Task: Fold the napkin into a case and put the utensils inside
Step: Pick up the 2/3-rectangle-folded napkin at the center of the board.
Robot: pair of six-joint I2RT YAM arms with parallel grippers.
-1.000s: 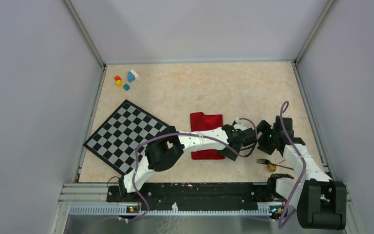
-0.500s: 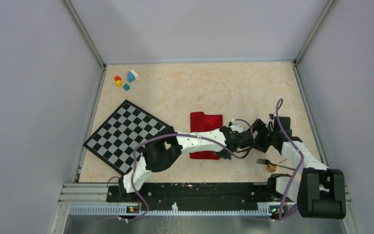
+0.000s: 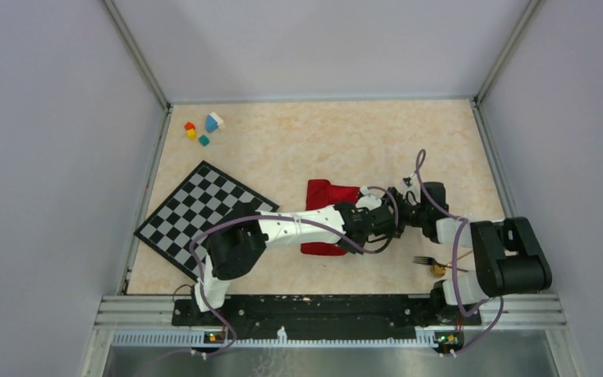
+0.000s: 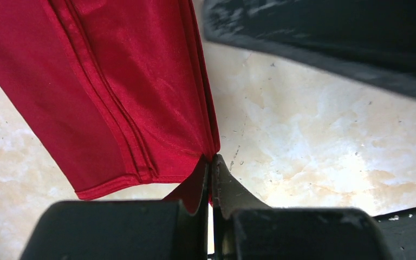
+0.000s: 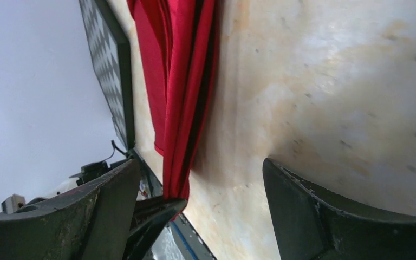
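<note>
Red soft cloth, the square napkin [image 4: 124, 92] now lying as a narrow folded oblong, is pinched at its corner by the left pincer [image 4: 212, 162]. This pincer is closed tight on a thin bit of the fabric, and the rest of the cloth spreads flat ahead of its tips and to one side. The right pincer [image 5: 200, 168] stands wide open and holds nothing. The long folded edge of the napkin is just in front of it, and the left pincer is close opposite.

I think the hold is small. If the left pincer lifts or pulls fast, the corner can slip out. I cannot tell how many layers it has; if it has all of them, the whole stack may drag and the folds may open instead of making a pocket. The two pincers are also very near each other, so a careless move could make them hit.

The thin dark metal fork [image 3: 424, 260] and the small gold-bowled spoon [image 3: 440, 269] lie together, well apart from the cloth, to the right of both pincers and nearer to the arm bases.

The bench [image 3: 322, 141] is a smooth, pale beige marbled top. A black-and-white checkered mat [image 3: 204, 216] lies left of the left pincer, and small coloured blocks [image 3: 202, 129] sit far beyond it. Plain lilac-grey walls [image 3: 322, 47] close three sides, with metal posts [image 3: 137, 55] at the corners.
</note>
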